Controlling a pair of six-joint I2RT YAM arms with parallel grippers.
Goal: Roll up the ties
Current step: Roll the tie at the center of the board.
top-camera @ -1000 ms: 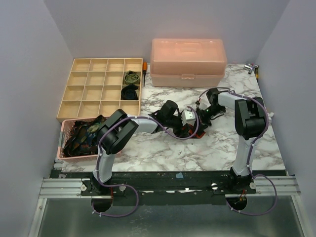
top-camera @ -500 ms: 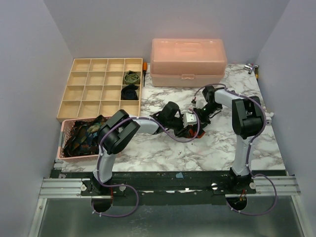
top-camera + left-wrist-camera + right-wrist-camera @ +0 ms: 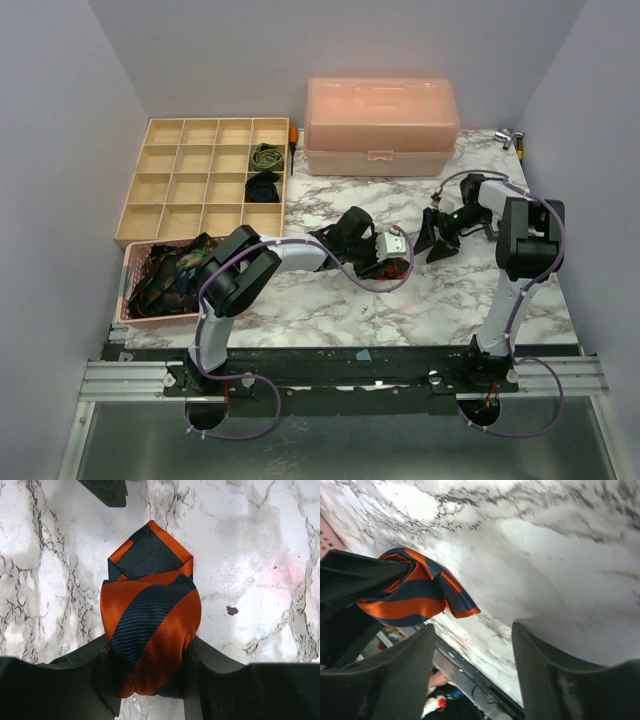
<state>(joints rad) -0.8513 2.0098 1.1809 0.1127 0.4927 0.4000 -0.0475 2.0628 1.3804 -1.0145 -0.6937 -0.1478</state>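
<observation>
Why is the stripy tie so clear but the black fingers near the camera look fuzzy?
Left wrist view: the tie is in focus, its weave sharp; the left fingers sit too close, dark and soft. Right wrist view: same fuzz on the right fingers.

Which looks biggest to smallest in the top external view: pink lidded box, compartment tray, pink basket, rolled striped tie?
1. compartment tray, only a little ahead of the box
2. pink lidded box
3. pink basket, partly hidden by the left arm, so unsure
4. rolled striped tie, clearly smallest
</observation>
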